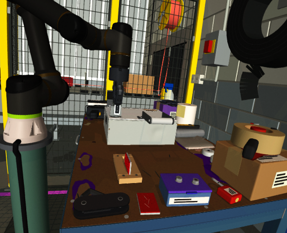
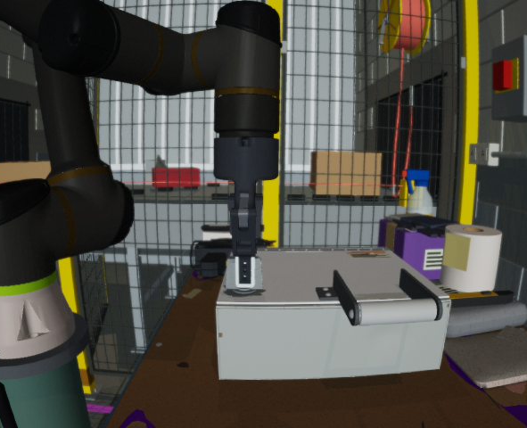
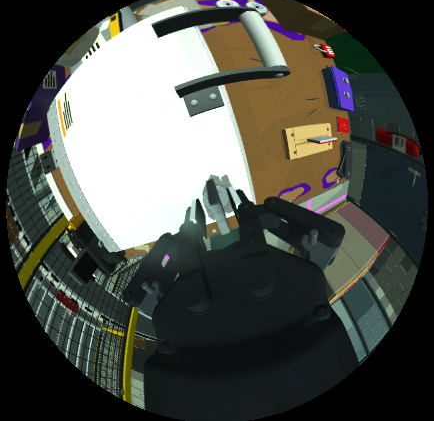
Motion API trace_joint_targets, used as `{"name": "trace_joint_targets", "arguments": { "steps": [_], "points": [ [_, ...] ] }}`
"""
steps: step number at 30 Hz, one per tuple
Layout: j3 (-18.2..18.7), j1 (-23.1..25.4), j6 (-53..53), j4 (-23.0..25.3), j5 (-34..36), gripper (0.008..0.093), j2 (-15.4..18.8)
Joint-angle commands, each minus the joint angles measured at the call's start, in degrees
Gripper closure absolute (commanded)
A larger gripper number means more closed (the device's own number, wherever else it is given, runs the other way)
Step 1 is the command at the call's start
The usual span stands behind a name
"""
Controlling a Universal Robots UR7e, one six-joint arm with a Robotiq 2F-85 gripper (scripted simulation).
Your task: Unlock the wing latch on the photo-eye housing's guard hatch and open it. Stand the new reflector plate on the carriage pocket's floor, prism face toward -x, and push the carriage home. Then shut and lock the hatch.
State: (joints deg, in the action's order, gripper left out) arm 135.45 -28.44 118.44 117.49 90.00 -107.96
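Note:
The wing latch point(image 2: 243, 275) stands upright on the left front corner of the grey photo-eye housing point(image 1: 139, 128), whose top hatch lies flat and closed. My gripper point(image 2: 243, 272) points straight down over the latch, open, with the latch's wing point(image 3: 218, 199) between its fingers and nothing held. The hatch's bar handle point(image 2: 395, 307) juts out over the housing's front edge to the right. The red reflector plate point(image 1: 128, 163) stands on edge in a wooden holder point(image 1: 127, 169) on the bench in front of the housing.
Behind the housing a wire mesh fence point(image 1: 75, 50) with yellow posts closes off the bench. A paper roll point(image 1: 186, 113) and purple box point(image 2: 413, 246) sit to its right. A cardboard box with a tape roll point(image 1: 257, 160), a blue case point(image 1: 185, 189) and a black part point(image 1: 100, 204) line the front.

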Motion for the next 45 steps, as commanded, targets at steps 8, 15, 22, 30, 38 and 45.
{"name": "trace_joint_targets", "arguments": {
  "steps": [8, 15, 22, 30, 38, 45],
  "points": [
    [-0.21, 0.0, 0.0, -0.3, 0.0, 0.0634, -0.16],
    [-2.2, 0.0, 0.0, -3.68, 0.0, 0.0634, -1.6],
    [-5.32, 0.0, 0.0, -8.56, 0.0, 0.0634, -3.33],
    [-6.97, 0.0, 0.0, -10.98, 0.0, 0.0634, -4.03],
    [-7.02, 0.0, 0.0, -11.04, 0.0, 0.0534, -4.05],
    [-7.04, 0.0, 0.0, -11.05, 0.0, 0.0534, -4.06]
  ]
}}
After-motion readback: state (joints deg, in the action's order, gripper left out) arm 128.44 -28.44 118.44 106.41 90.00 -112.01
